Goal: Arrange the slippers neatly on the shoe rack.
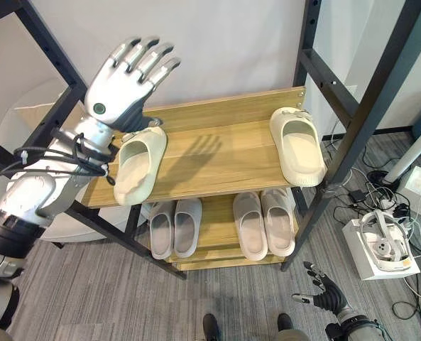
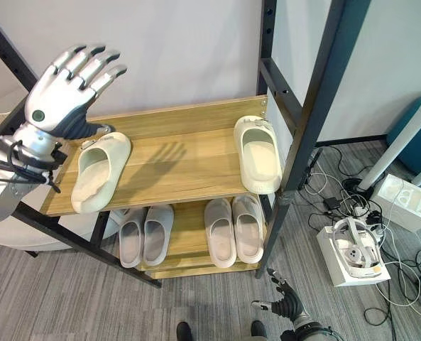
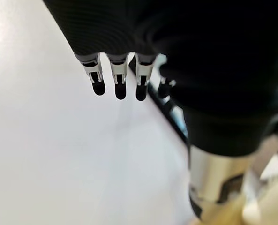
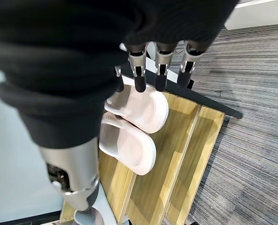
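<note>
Slippers (image 1: 140, 163) (unmarked) lie apart on rack (image 1: 217, 160).

bright even light | soft hand shadow on shelf (image 1: 217, 153) | wrist views blurred

Both eye views look steeply down from the head onto the shoe rack (image 1: 217, 153), slightly offset sideways, sharing its shelves and the grey floor (image 1: 89, 298) toward 6 o'clock. The left wrist view faces a white wall (image 3: 45, 154) from close by. The right wrist view looks along its hand (image 4: 157, 65) at the lower shelf (image 4: 176, 154).
</note>
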You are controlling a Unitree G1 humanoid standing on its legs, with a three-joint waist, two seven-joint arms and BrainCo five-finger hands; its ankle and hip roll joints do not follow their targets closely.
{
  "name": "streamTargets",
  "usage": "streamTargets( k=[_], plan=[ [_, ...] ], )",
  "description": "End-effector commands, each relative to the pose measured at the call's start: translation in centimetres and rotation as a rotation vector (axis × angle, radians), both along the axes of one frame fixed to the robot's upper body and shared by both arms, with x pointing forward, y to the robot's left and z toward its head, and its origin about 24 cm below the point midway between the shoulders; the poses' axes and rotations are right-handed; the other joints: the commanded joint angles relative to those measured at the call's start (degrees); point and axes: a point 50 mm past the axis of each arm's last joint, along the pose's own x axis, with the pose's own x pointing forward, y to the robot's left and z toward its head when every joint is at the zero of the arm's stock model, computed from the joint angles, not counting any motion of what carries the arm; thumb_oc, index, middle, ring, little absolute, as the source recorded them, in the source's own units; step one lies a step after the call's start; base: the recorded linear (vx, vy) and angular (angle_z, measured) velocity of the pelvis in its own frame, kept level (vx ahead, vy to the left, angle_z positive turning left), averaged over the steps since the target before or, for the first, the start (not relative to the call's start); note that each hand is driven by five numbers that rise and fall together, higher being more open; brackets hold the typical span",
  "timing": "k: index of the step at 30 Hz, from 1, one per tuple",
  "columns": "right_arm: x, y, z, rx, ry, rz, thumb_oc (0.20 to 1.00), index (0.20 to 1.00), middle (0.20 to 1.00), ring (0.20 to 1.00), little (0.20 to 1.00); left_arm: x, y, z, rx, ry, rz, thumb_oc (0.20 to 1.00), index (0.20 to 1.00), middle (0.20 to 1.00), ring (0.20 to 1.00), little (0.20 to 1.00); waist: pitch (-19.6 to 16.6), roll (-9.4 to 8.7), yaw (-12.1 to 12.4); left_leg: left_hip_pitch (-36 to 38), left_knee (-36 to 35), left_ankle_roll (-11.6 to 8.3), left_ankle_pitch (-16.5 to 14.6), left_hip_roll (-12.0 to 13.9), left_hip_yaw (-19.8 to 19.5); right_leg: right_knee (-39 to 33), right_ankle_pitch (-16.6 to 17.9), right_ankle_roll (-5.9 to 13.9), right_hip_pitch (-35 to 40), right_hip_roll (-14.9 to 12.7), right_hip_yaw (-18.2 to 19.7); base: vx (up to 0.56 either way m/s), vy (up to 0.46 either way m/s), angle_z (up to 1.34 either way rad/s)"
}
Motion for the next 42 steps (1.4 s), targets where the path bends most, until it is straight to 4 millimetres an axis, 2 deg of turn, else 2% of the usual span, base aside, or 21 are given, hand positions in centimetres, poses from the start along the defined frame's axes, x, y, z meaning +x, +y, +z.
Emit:
streamTargets(
  k=[1,3,5,7,8,9,11,14,15,16,20,26,32,33,34,35,36,40,42],
  plan=[
    [1.6,0.6,2.3,0.049,-0.155,0.005,1.000,1.000,1.000,1.000,1.000,-0.3,2.7,3.4,-0.046,-0.167,0.141,1.000,1.000,1.000,1.000,1.000,-0.65,-2.82,0.35,5.70,0.04,-3.51,-7.30,3.34,0.16,0.00,-1.28,3.90,-1.26,-2.30,-1.76,0.02,-0.012,-0.08],
    [1.5,0.7,2.2,0.054,-0.149,-0.011,1.000,1.000,1.000,1.000,1.000,-0.8,4.5,2.2,-0.095,-0.135,0.202,1.000,1.000,1.000,1.000,1.000,-0.66,-3.02,0.90,5.88,0.04,-3.51,-7.37,3.35,0.22,0.00,-1.40,3.78,-1.13,-2.26,-1.74,0.01,-0.006,-0.02],
    [1.4,0.7,2.1,0.051,-0.144,-0.009,1.000,1.000,1.000,1.000,1.000,-1.0,5.0,1.7,-0.107,-0.123,0.222,1.000,1.000,1.000,1.000,1.000,-0.66,-2.96,0.81,5.93,0.04,-3.51,-7.41,3.36,0.26,0.00,-1.42,3.76,-1.11,-2.26,-1.75,0.00,0.000,0.00],
    [1.3,0.7,2.0,0.047,-0.136,-0.010,1.000,1.000,1.000,1.000,1.000,-1.3,6.2,-0.3,-0.157,-0.062,0.272,1.000,1.000,1.000,1.000,1.000,-0.69,-2.88,0.78,6.04,0.04,-3.50,-7.47,3.40,0.27,0.00,-1.55,3.64,-1.02,-2.19,-1.59,0.00,0.000,0.00],
    [1.3,0.7,2.0,0.046,-0.136,-0.010,1.000,1.000,1.000,1.000,1.000,-1.3,6.2,-0.3,-0.158,-0.062,0.273,1.000,1.000,1.000,1.000,1.000,-0.70,-2.86,0.74,6.04,0.04,-3.50,-7.47,3.41,0.27,0.00,-1.55,3.64,-1.02,-2.18,-1.59,0.03,0.008,0.04],
    [1.4,0.6,2.0,0.041,-0.137,-0.009,1.000,1.000,1.000,1.000,1.000,-1.1,6.8,-1.2,-0.178,-0.023,0.306,1.000,1.000,1.000,1.000,1.000,-0.67,-2.95,0.62,6.03,0.04,-3.47,-7.53,3.44,0.28,0.00,-1.58,3.58,-1.03,-2.15,-1.55,0.01,0.004,0.04],
    [1.4,0.6,2.0,0.040,-0.136,-0.009,1.000,1.000,1.000,1.000,1.000,-1.1,6.8,-1.2,-0.179,-0.023,0.305,1.000,1.000,1.000,1.000,1.000,-0.69,-2.91,0.62,6.03,0.04,-3.47,-7.53,3.44,0.28,0.00,-1.58,3.58,-1.03,-2.14,-1.55,0.00,0.000,0.00],
    [1.4,0.5,2.2,0.025,-0.144,-0.001,1.000,1.000,1.000,1.000,1.000,0.3,8.4,-3.2,-0.222,0.058,0.418,1.000,1.000,1.000,1.000,1.000,-0.40,-3.32,-0.20,6.05,0.04,-3.43,-7.65,3.56,0.74,0.00,-1.45,3.64,-1.32,-1.99,-1.15,0.02,0.003,-0.07],
    [1.4,0.5,2.2,0.025,-0.144,-0.002,1.000,1.000,1.000,1.000,1.000,0.3,8.4,-3.2,-0.222,0.057,0.417,1.000,1.000,1.000,1.000,1.000,-0.40,-3.34,-0.14,6.05,0.04,-3.43,-7.65,3.56,0.74,0.00,-1.45,3.64,-1.32,-1.99,-1.14,0.03,-0.003,-0.12],
    [1.4,0.5,2.2,0.020,-0.141,0.003,1.000,1.000,1.000,1.000,1.000,1.2,8.7,-3.6,-0.239,0.080,0.462,1.000,1.000,1.000,1.000,1.000,-0.24,-3.54,-0.96,6.04,0.04,-3.37,-7.68,3.60,1.02,0.00,-1.31,3.71,-1.62,-1.91,-0.71,0.02,-0.003,-0.13],
    [1.5,0.6,2.2,0.017,-0.144,0.004,1.000,1.000,1.000,1.000,1.000,3.0,8.7,-3.7,-0.277,0.084,0.504,1.000,1.000,1.000,1.000,1.000,0.12,-3.86,-2.19,5.93,0.04,-3.33,-7.81,3.68,1.92,0.00,-0.90,3.94,-2.69,-1.84,0.34,0.02,-0.002,-0.11],
    [1.4,0.6,2.4,0.017,-0.151,-0.001,1.000,1.000,1.000,1.000,1.000,4.5,9.1,-3.2,-0.255,0.086,0.580,1.000,1.000,1.000,1.000,1.000,0.34,-3.66,-3.36,5.82,0.04,-3.29,-7.91,3.82,2.94,0.07,-0.46,4.12,-3.96,-1.75,1.58,0.01,0.001,-0.15],
    [1.5,0.4,2.6,0.033,-0.165,-0.014,1.000,1.000,1.000,1.000,1.000,6.0,11.0,-2.1,-0.211,0.122,0.728,1.000,1.000,1.000,1.000,1.000,0.58,-3.41,-5.14,5.41,0.04,-3.28,-7.73,4.02,4.31,0.18,-0.03,4.38,-5.66,-1.43,3.00,0.01,-0.003,-0.13],
    [1.5,0.4,2.6,0.034,-0.165,-0.015,1.000,1.000,1.000,1.000,1.000,6.0,11.0,-2.0,-0.211,0.121,0.727,0.809,0.809,0.809,0.809,0.809,0.59,-3.45,-5.07,5.40,0.04,-3.28,-7.73,4.02,4.32,0.19,-0.02,4.38,-5.68,-1.43,3.00,0.01,-0.016,-0.06],
    [1.5,0.4,2.7,0.045,-0.166,-0.018,1.000,1.000,1.000,1.000,1.000,6.1,11.3,-1.9,-0.218,0.130,0.746,0.570,0.570,0.570,0.570,0.570,0.58,-3.47,-5.24,5.38,0.04,-3.29,-7.73,4.07,4.50,0.19,0.04,4.41,-5.85,-1.36,3.08,0.00,-0.009,-0.05],
    [1.5,0.4,2.7,0.046,-0.167,-0.018,1.000,1.000,1.000,1.000,1.000,6.1,11.3,-1.9,-0.218,0.129,0.745,0.250,0.250,0.250,0.250,0.250,0.59,-3.51,-5.20,5.38,0.04,-3.29,-7.73,4.07,4.51,0.19,0.05,4.41,-5.86,-1.35,3.09,0.01,-0.018,-0.05],
    [1.5,0.5,2.8,0.052,-0.172,-0.018,1.000,1.000,1.000,1.000,1.000,6.2,11.3,-1.6,-0.218,0.131,0.740,0.200,0.200,0.200,0.200,0.200,0.57,-3.47,-5.26,5.49,0.04,-3.34,-7.74,4.12,4.55,0.17,0.02,4.44,-5.85,-1.31,3.08,0.00,0.000,0.00],
    [1.5,0.6,2.7,0.058,-0.171,-0.020,1.000,1.000,1.000,1.000,1.000,6.3,10.5,-1.3,-0.219,0.127,0.694,0.200,0.200,0.200,0.200,0.200,0.53,-3.52,-5.07,5.58,0.04,-3.35,-7.71,4.12,4.33,0.17,-0.11,4.36,-5.50,-1.24,2.80,0.00,-0.004,0.02],
    [1.6,0.6,2.7,0.058,-0.174,-0.020,1.000,1.000,1.000,1.000,1.000,6.4,8.6,-0.9,-0.207,0.100,0.591,0.200,0.200,0.200,0.200,0.200,0.48,-3.69,-4.53,5.66,0.04,-3.30,-7.73,4.12,3.90,0.15,-0.41,4.13,-5.02,-1.24,2.38,0.01,-0.007,0.11]
  ],
)
